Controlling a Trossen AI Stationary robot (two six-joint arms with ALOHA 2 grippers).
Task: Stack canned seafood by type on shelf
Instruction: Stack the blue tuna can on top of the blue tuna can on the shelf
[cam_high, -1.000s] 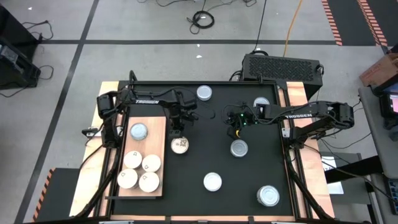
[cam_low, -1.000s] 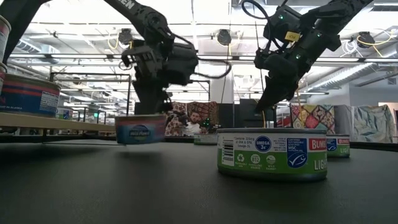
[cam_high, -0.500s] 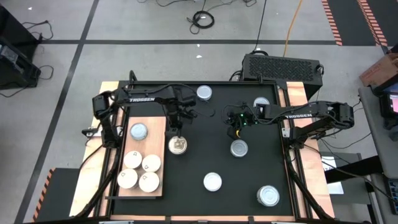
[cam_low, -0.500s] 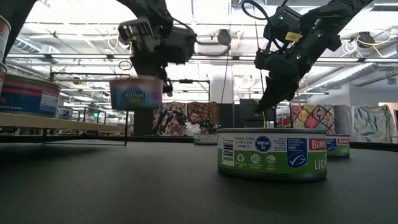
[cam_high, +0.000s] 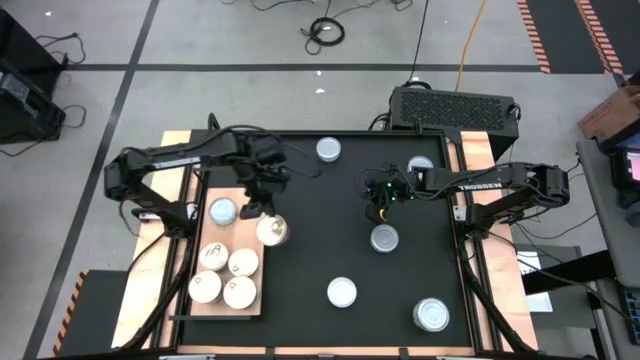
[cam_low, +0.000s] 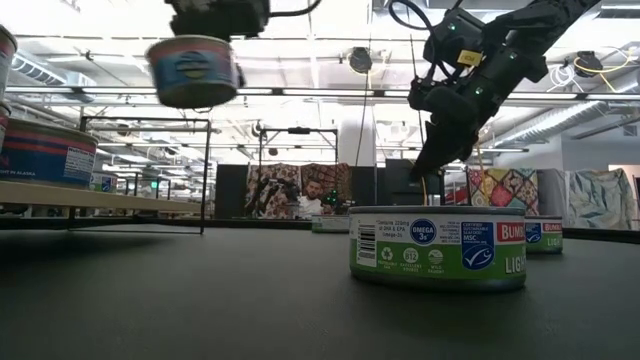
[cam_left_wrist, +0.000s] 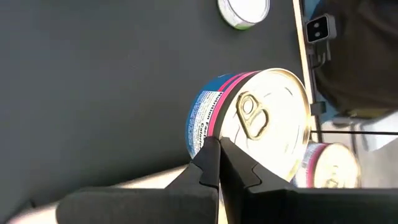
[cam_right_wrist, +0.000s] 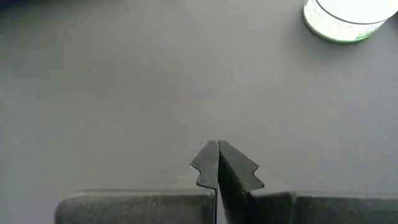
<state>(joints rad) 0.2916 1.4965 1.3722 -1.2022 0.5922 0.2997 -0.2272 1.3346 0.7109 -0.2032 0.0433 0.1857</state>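
My left gripper (cam_high: 264, 212) (cam_left_wrist: 217, 148) is shut on a tin (cam_high: 271, 230) (cam_low: 190, 70) with a cream top, a pull tab and a blue-and-pink label. It holds the tin high over the black mat, beside the right edge of the light-brown shelf board (cam_high: 258, 205). On the board one silver-topped tin (cam_high: 222, 211) stands flat, and several cream-topped tins (cam_high: 225, 274) stand in a cluster. My right gripper (cam_high: 378, 210) (cam_right_wrist: 217, 146) is shut and hovers above the mat, just beyond a silver-topped tin (cam_high: 384, 238). My left gripper pinches the tin at its rim (cam_left_wrist: 208, 140), where the top meets the side wall, between nearly closed fingertips. The fingers come from above, pointing down. The tin is lifted clear and hangs below the gripper, slightly tilted (cam_low: 190, 70).
Loose tins stand on the mat: two near the far edge (cam_high: 328, 150) (cam_high: 421, 165), one in the middle, one toward the near edge (cam_high: 342, 292) and one at the near right corner (cam_high: 433, 315). In the low view a green-labelled tin (cam_low: 437, 248) stands close.
My left gripper has lifted the blue-and-pink tin off the mat and raised it high, carrying it a little toward the table's left, nearer the shelf board. The tin now hangs clear and slightly tilted. The right arm has kept still.
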